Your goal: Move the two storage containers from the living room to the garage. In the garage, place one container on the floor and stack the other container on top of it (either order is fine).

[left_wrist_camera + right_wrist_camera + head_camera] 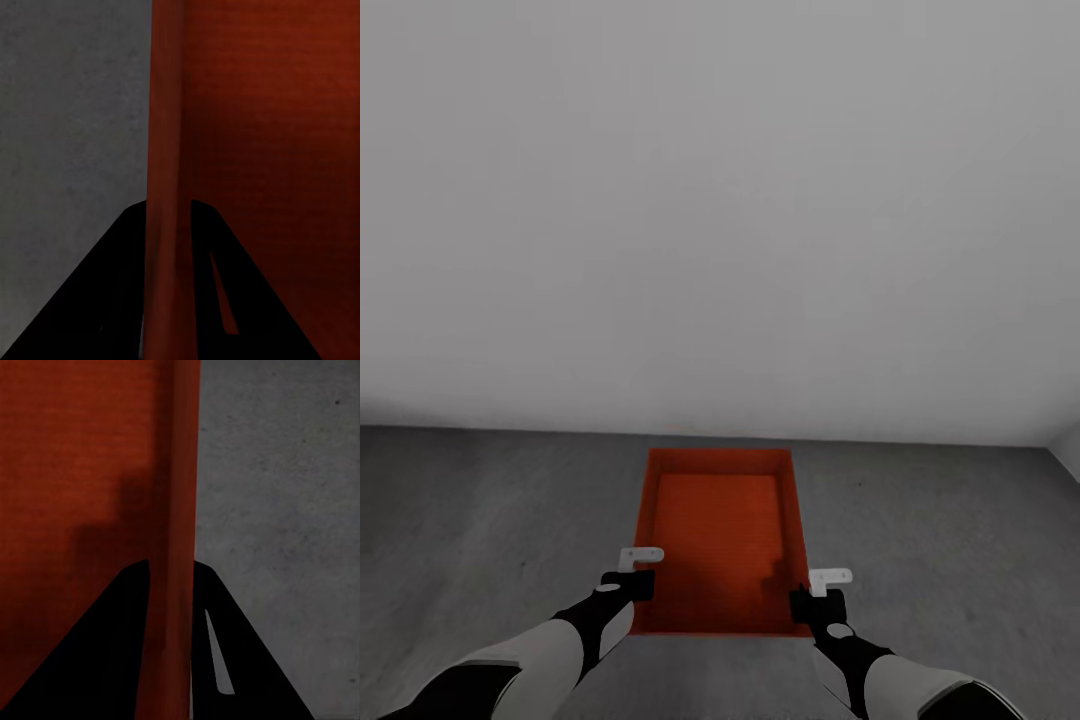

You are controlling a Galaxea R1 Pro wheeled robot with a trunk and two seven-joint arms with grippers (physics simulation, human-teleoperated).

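One orange-red storage container [720, 530], open-topped and empty, sits low over the dark grey garage floor [490, 520] in front of me. My left gripper [632, 585] is shut on its left side wall near the near corner, and my right gripper [807, 600] is shut on its right side wall. In the left wrist view the black fingers [112, 285] straddle the thin orange wall [169, 150]. The right wrist view shows that gripper's fingers [112, 645] either side of the other wall [180, 472]. Whether the container rests on the floor I cannot tell. The living room is out of view.
A plain white wall [720, 200] rises just beyond the container's far end. It meets another wall in a corner at the far right [1060, 445]. Bare grey floor spreads to both sides of the container.
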